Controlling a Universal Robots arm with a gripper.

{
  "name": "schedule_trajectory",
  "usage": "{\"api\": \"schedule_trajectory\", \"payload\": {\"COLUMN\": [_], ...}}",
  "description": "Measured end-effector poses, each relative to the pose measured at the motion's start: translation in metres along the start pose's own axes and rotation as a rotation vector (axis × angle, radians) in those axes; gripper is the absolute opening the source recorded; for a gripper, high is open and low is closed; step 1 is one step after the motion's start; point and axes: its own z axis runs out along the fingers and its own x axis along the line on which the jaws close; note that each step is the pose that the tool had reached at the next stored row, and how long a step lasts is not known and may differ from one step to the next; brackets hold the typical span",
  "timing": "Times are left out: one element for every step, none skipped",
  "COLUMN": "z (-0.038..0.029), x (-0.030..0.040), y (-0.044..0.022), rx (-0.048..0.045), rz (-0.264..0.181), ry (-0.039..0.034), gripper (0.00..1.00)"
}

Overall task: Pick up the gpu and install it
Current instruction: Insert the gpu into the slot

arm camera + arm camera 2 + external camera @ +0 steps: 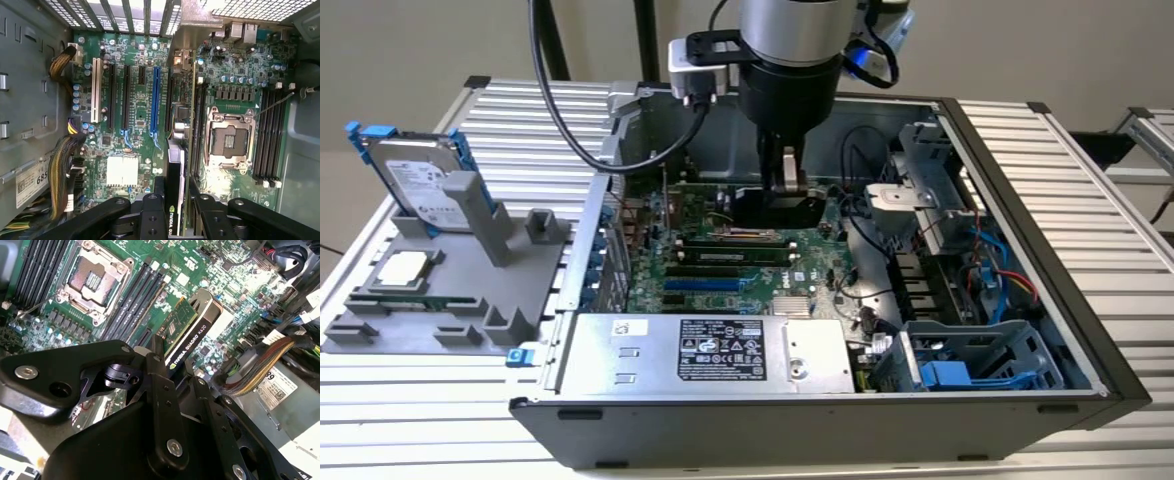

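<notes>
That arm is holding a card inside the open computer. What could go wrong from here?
The gripper holds the gpu on edge over the motherboard. If it is not lined up with a slot, pressing down might bend the card or the slot.
The open CPU socket lies close beside the card, and a sideways slip could hit it.
The grip looks near the middle, but the card may still tilt.

Slatted table (1067, 170) under computer case (854, 425), grey holder (480, 285)

Gpu (190, 330) edge-on between the black fingers (160, 385), over the green motherboard (235, 295), near the memory slots (142, 297).
</notes>
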Motion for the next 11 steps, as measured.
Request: {"api": "schedule_trajectory", "payload": {"z": [0.0003, 0.0007, 0.0011, 0.0014, 0.0017, 0.0021, 0.0025, 0.0029, 0.0032, 0.0036, 0.0039], "x": [0.0000, 0.0001, 0.0001, 0.0001, 0.0001, 0.0002, 0.0002, 0.0002, 0.0002, 0.0002, 0.0003], "y": [0.0001, 0.0002, 0.0003, 0.0004, 0.0005, 0.0006, 0.0007, 0.0008, 0.0009, 0.0010, 0.0012], "rx": [0.0003, 0.0007, 0.0011, 0.0015, 0.0019, 0.0024, 0.0028, 0.0033, 0.0037, 0.0042, 0.0045], "rz": [0.000, 0.000, 0.000, 0.000, 0.000, 0.000, 0.000, 0.000, 0.000, 0.000, 0.000], "ry": [0.0000, 0.0000, 0.0000, 0.0001, 0.0001, 0.0001, 0.0000, 0.0001, 0.0001, 0.0001, 0.0002], "gripper": [0.00, 0.00, 0.00, 0.00, 0.00, 0.00, 0.00, 0.00, 0.00, 0.00, 0.00]}}
